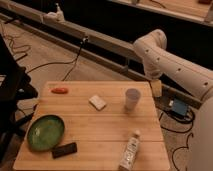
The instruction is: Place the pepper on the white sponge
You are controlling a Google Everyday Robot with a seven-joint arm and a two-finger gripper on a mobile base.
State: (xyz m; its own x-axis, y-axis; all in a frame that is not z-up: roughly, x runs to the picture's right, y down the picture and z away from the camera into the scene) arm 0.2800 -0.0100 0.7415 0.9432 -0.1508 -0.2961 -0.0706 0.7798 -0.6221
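Observation:
The small orange-red pepper (59, 90) lies on the wooden table (90, 120) near its far left corner. The white sponge (97, 102) lies flat near the table's middle, to the right of the pepper and apart from it. My gripper (156, 89) hangs from the white arm (165, 55) just beyond the table's far right corner, well away from both the pepper and the sponge. It holds nothing that I can see.
A translucent plastic cup (132, 98) stands right of the sponge. A green plate (46, 132) sits at the front left, with a black block (64, 149) beside it. A bottle (130, 151) lies at the front edge. Cables run across the floor behind.

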